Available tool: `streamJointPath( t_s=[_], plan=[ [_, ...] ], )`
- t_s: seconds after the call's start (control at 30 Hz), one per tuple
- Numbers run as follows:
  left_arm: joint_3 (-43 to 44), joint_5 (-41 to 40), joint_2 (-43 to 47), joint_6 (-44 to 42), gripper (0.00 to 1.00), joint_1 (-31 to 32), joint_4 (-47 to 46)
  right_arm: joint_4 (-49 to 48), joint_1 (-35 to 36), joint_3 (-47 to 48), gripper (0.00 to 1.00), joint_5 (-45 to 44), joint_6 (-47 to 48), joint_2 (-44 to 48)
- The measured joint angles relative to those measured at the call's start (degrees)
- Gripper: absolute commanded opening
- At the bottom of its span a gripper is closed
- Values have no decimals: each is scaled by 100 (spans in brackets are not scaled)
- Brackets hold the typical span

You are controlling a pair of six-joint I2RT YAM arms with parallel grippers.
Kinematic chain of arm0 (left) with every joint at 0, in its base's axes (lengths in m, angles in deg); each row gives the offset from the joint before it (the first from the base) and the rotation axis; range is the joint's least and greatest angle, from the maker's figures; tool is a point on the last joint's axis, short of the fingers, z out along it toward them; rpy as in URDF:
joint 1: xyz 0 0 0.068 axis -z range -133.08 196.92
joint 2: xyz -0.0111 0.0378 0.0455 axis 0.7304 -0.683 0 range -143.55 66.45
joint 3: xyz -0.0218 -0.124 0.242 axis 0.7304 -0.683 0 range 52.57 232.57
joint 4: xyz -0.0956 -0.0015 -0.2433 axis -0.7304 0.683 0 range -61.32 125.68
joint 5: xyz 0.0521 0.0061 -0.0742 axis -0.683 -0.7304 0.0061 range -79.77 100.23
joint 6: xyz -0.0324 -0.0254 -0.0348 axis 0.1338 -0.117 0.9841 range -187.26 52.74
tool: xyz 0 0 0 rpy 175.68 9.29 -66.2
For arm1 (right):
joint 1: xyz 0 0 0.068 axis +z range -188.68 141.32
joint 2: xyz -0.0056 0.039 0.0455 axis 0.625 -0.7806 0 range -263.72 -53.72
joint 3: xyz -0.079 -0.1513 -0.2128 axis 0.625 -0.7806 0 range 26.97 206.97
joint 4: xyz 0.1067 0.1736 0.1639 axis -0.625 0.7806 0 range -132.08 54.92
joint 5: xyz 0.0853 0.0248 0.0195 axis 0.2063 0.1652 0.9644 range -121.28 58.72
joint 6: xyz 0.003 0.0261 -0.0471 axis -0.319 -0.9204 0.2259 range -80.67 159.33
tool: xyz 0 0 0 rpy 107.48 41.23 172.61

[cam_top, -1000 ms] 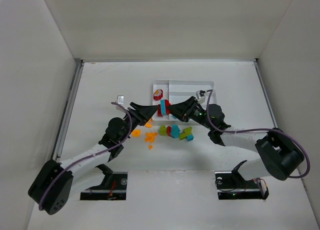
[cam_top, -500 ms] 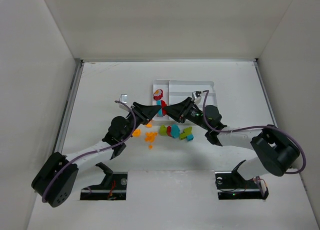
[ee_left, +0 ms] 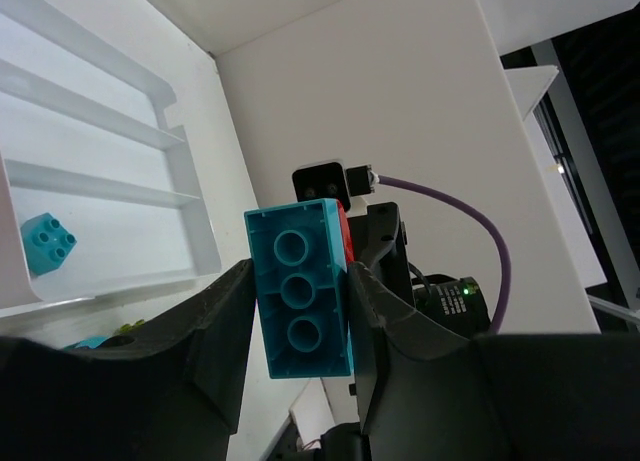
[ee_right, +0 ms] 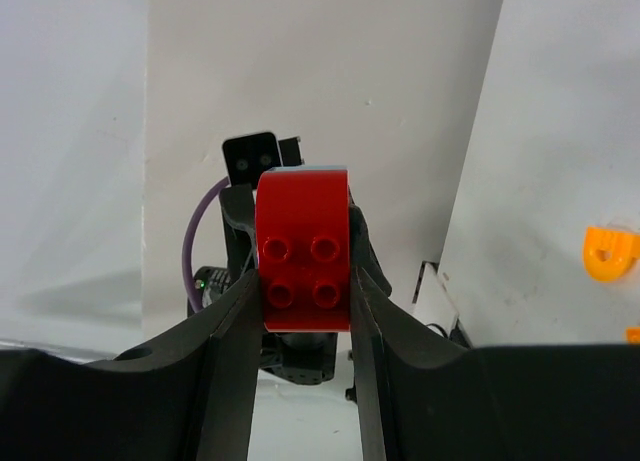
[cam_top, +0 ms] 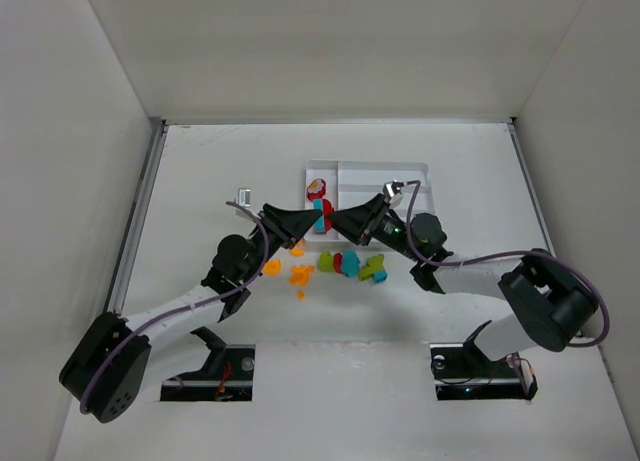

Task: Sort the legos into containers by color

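A teal brick (ee_left: 298,289) and a red brick (ee_right: 303,251) are stuck together and held in the air between my two grippers, just in front of the white tray (cam_top: 405,169). My left gripper (ee_left: 300,276) is shut on the teal brick (cam_top: 319,219), both jaws against its sides. Facing it, my right gripper (ee_right: 303,281) is shut on the red brick (cam_top: 328,226). Another red piece (cam_top: 316,190) lies in the tray's tall narrow section. One long section holds a small teal brick (ee_left: 48,243).
Loose legos lie on the table below the grippers: orange ones (cam_top: 300,274), a green one (cam_top: 326,260), a teal one (cam_top: 350,263) and a green one (cam_top: 376,269). The small white tag-like object (cam_top: 244,195) to the left is my left gripper's wrist camera. White walls enclose the table.
My left gripper's jaws have come in against the teal brick. The joined bricks and both grippers have risen slightly.
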Motion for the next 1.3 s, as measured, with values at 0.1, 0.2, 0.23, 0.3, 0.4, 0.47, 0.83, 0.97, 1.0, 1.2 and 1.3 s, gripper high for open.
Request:
streamJointPath(
  t_s=[0.1, 0.2, 0.23, 0.3, 0.4, 0.47, 0.83, 0.97, 1.0, 1.2, 1.3],
  plan=[
    [-22, 208, 168, 15, 9, -68, 50, 2, 0, -20, 32, 90, 17, 114],
    [-44, 398, 286, 35, 9, -144, 120, 4, 0, -24, 32, 166, 26, 149],
    [-55, 444, 315, 42, 9, -166, 144, 7, 0, -26, 32, 190, 35, 151],
    [-66, 522, 361, 55, 8, -208, 208, 22, 0, -26, 32, 229, 44, 151],
    [-70, 573, 376, 70, 8, -229, 234, 28, 0, -26, 32, 249, 52, 151],
    [-70, 575, 376, 81, 9, -227, 234, 28, 0, -26, 32, 254, 55, 151],
    [-70, 299, 90, 146, 27, -127, -20, -28, -33, 55, 32, 251, -39, -46],
    [-70, 254, 83, 157, 31, -127, -39, -63, -33, 87, 32, 251, -74, -94],
    [-70, 247, 81, 160, 32, -127, -46, -76, -33, 92, 32, 251, -79, -105],
    [-61, 184, -33, 186, 36, -125, -103, -114, -33, 101, 32, 240, -116, -188],
    [-57, 162, -94, 188, 36, -114, -175, -116, -33, 103, 32, 216, -133, -190]
  ],
)
